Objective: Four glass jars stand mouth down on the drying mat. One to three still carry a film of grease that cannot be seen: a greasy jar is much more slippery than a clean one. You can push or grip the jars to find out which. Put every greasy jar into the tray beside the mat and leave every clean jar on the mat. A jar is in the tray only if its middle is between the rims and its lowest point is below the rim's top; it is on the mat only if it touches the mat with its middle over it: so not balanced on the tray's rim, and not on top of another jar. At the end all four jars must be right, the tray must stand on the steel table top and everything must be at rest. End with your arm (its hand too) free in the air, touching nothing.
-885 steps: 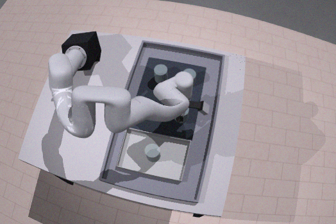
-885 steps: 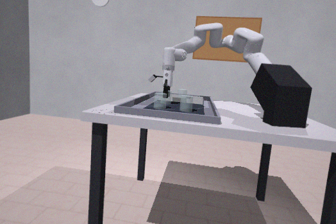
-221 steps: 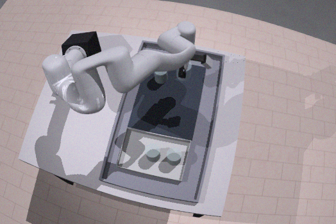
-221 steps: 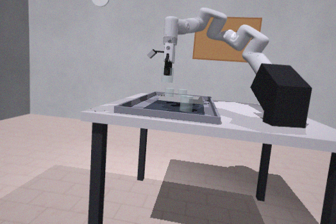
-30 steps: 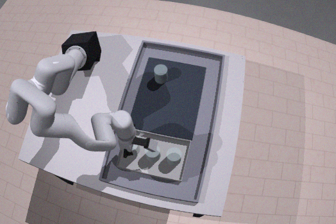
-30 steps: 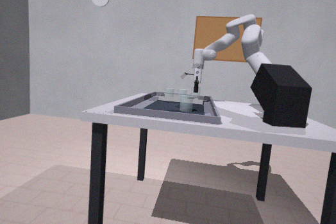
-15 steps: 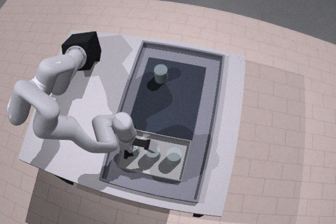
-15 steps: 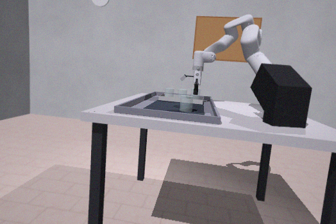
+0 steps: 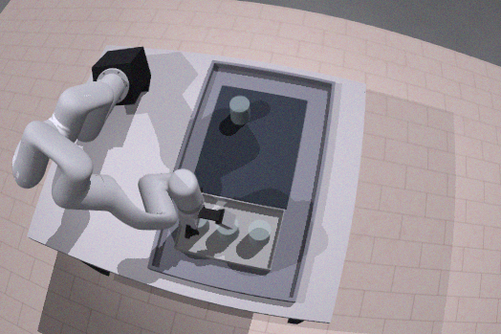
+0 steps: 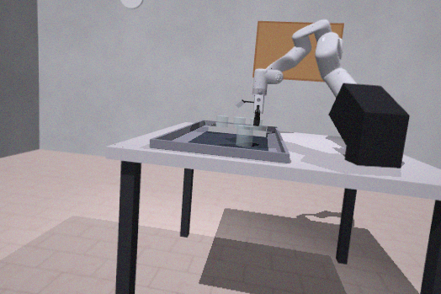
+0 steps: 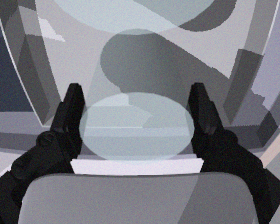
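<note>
One glass jar [image 9: 239, 110] [image 10: 244, 136] stands on the far part of the dark mat [image 9: 277, 148]. The light tray [image 9: 231, 251] [image 11: 71, 55] beside the mat holds three jars. The right jar [image 9: 259, 231] [image 10: 222, 121] and the middle jar stand apart. The left jar [image 9: 203, 226] [image 11: 136, 127] appears upright inside the tray, between the fingers. My gripper [image 10: 257, 124] [image 11: 136, 97] is open around this left jar, low over the tray, with a narrow gap at the fingers. The jar's foot is hard to see. Grease cannot be seen.
A raised grey border [image 9: 320, 169] [image 10: 219, 152] surrounds mat and tray on the table top [image 9: 346, 148]. The tray's walls stand close around the gripper, and the middle jar is next to it. The black arm base [image 9: 129, 74] [image 10: 370, 126] stands at one corner.
</note>
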Controlling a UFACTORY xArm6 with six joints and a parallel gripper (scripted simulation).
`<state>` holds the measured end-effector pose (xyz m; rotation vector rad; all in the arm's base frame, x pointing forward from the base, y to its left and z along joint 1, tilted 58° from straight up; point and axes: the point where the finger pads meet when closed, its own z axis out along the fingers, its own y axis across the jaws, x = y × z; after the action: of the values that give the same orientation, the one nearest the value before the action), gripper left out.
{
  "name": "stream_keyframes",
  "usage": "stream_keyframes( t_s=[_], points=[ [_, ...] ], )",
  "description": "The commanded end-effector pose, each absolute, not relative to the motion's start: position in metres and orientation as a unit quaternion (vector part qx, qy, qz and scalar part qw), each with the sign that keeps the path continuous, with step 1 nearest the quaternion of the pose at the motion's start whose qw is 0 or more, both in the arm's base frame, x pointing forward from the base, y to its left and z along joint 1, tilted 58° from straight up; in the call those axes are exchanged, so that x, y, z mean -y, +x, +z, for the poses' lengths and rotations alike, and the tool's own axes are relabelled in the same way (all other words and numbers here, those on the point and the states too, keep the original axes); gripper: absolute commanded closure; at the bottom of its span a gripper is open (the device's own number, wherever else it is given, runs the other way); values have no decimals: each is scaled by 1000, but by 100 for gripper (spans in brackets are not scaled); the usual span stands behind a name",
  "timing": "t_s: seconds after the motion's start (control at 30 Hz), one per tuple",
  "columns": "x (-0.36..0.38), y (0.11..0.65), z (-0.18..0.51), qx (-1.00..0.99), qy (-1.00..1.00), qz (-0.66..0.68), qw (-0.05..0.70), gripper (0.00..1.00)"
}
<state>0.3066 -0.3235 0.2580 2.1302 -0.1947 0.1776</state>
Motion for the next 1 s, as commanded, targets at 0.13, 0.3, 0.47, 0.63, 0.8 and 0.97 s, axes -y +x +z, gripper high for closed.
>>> stream_keyframes(
  t_s=[0.13,0.3,0.47,0.63,0.8,0.97],
  points=[
    [323,307,259,80,872,74,478,0],
    [323,307,259,80,872,74,478,0],
    [310,306,267,80,872,74,478,0],
    [297,306,275,80,872,74,478,0],
    [284,305,284,80,872,74,478,0],
    [268,304,294,80,872,74,478,0]
  ],
)
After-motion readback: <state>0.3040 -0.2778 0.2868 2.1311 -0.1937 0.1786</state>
